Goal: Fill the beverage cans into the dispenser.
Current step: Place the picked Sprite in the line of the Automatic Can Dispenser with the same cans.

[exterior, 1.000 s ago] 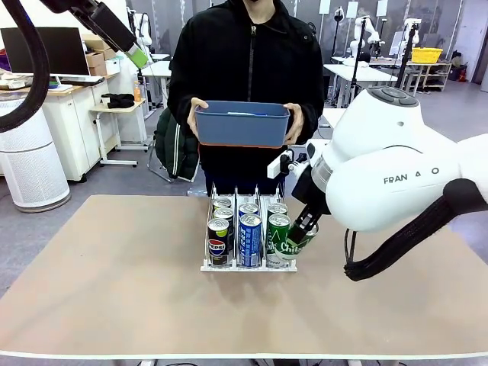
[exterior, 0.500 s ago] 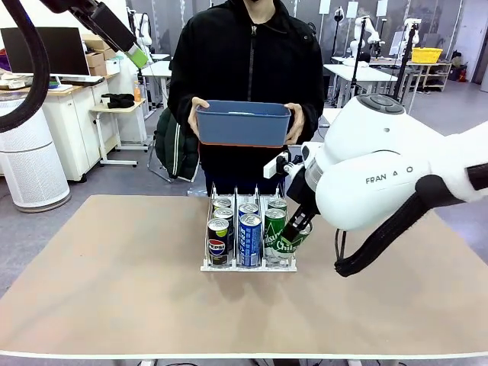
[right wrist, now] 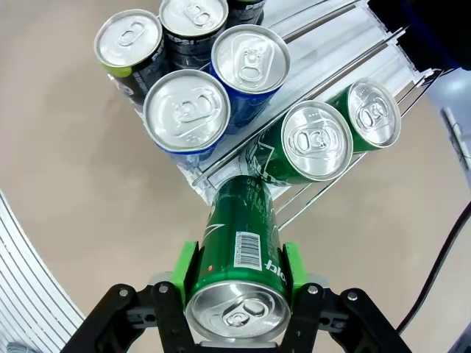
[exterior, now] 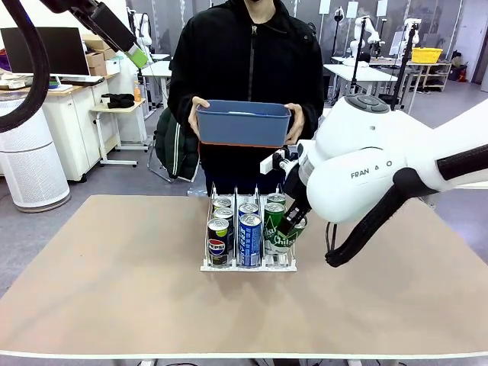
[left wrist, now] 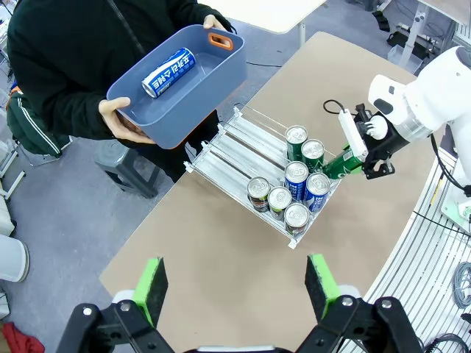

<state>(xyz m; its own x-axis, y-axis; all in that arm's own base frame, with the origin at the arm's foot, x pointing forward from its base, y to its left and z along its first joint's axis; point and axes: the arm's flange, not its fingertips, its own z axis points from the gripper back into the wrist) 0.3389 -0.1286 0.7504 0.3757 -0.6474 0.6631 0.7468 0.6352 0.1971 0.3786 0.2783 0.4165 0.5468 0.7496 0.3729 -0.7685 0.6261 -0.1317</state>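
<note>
The white dispenser (exterior: 248, 266) stands mid-table with dark Pepsi cans (exterior: 218, 238) in its left lane, blue cans (exterior: 250, 236) in the middle and green cans (exterior: 274, 216) on the right. My right gripper (right wrist: 239, 271) is shut on another green can (right wrist: 241, 254), held tilted over the right lane's front (exterior: 285, 233). From above, two green cans (right wrist: 318, 141) stand in that lane beside blue ones (right wrist: 185, 110). High at the far left, my left gripper (left wrist: 237, 287) is open and holds nothing, looking down on the dispenser (left wrist: 234, 156).
A person at the far side holds a blue tub (exterior: 242, 123) in both hands above the dispenser's rear end. One blue can (left wrist: 168, 71) lies inside the tub. My right arm's bulky white body (exterior: 366, 171) hangs over the table's right half.
My right arm has swung left and a little down, carrying the tilted green can from beside the dispenser's front right corner to over its right lane. The left arm and the person stayed put.
</note>
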